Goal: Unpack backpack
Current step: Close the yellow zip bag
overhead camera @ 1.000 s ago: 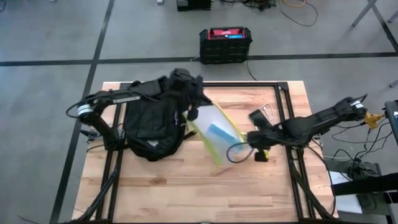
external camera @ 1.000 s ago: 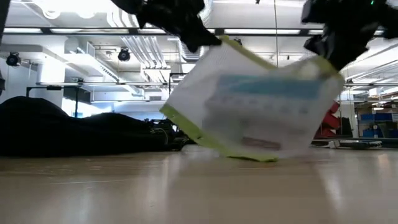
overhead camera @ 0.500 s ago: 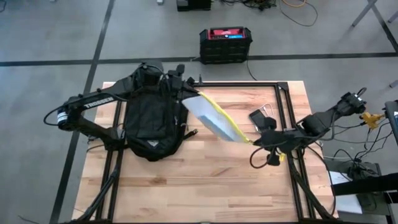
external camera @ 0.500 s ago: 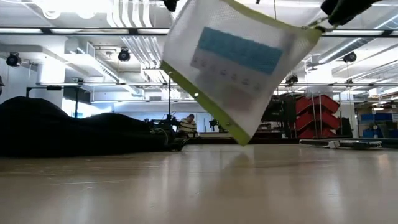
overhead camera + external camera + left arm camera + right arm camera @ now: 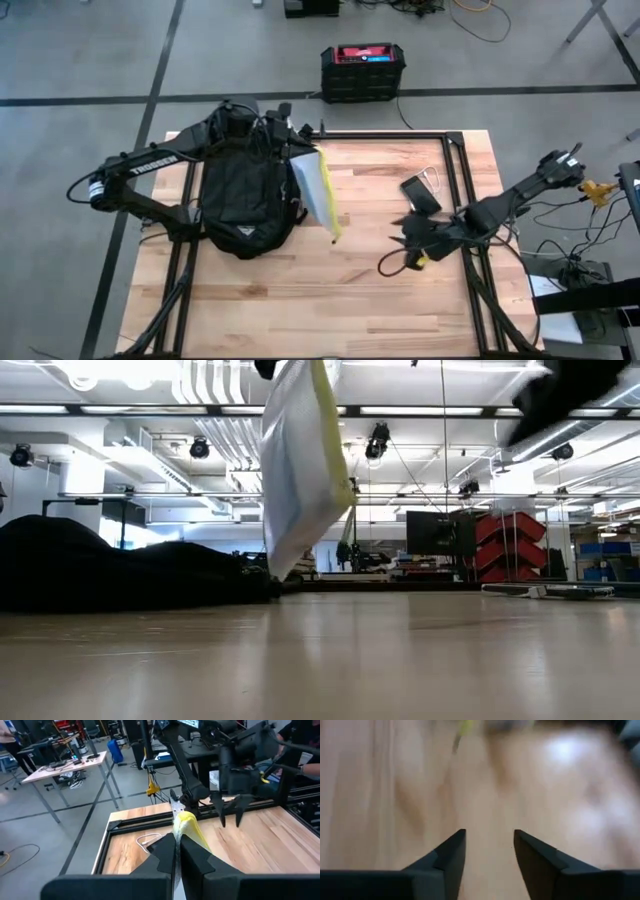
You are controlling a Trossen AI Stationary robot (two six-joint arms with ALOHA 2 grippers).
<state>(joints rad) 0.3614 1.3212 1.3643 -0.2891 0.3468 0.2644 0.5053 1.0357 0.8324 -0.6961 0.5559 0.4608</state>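
One pouch (image 5: 186, 826) in left pincer (image 5: 177, 851); right pincer (image 5: 489, 851) wide, empty over wood.

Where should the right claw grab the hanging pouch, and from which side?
Probably the free lower corner of the white mesh pouch, coming from the right arm's side. It hangs edge-on from the left claw, shut on its top above the backpack, so the yellow-trimmed bottom edge dangles clear over the table. The right claw is open, nothing between.
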